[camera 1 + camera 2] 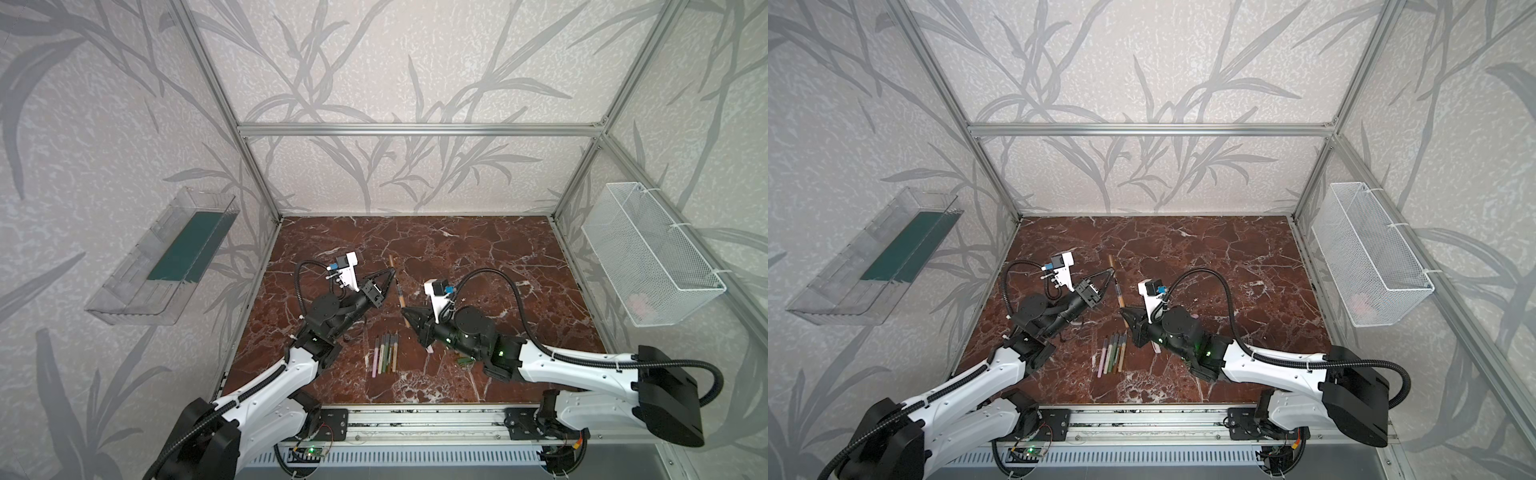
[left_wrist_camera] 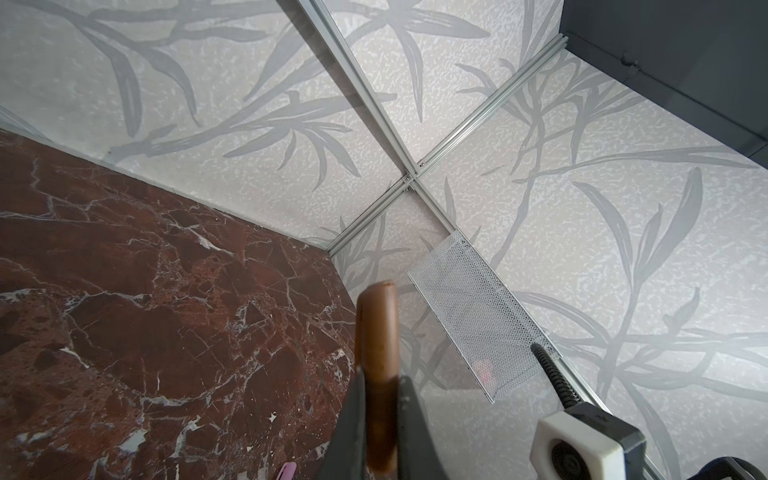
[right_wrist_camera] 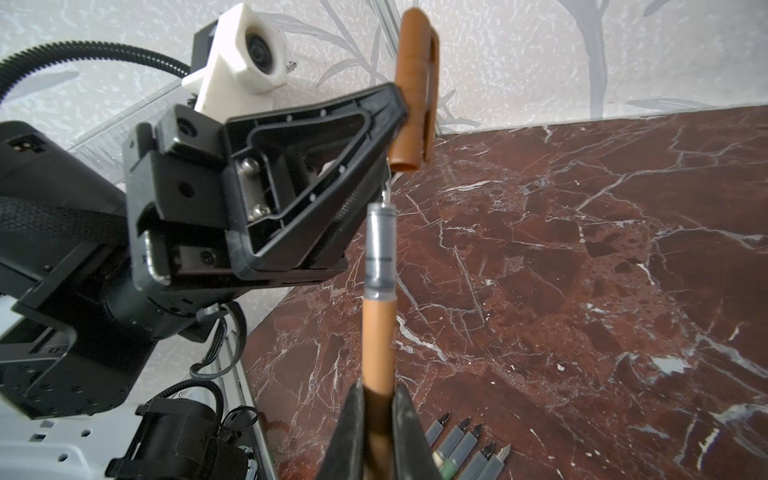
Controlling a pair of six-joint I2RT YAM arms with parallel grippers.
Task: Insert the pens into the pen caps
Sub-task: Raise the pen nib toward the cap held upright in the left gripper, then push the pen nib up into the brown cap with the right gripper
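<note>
Red-brown marble bench [image 1: 498, 270] lies under both hands. The left hand [image 1: 392, 272] is clamped on the brown pen cap [image 3: 411, 95]; the right hand [image 1: 406, 311] grips the brown pen [image 3: 376, 345]. A row of loose pens [image 1: 386, 353] lies just beside the right hand. The held pen points toward the left hand, with its fine tip at the cap's open mouth; I cannot tell whether it is inside.

surface: red-brown marble tabletop [image 1: 478, 257], white veins | on it: row of pens [image 1: 386, 355] front-centre, side by side and touching, grey-and-dark tips toward back wall, bodies pink/green/tan; five tips show in right wrist view [image 3: 469, 440] | right of row: small pink piece [image 1: 429, 351] and green piece [image 1: 462, 360], half hidden, can't ID
</note>
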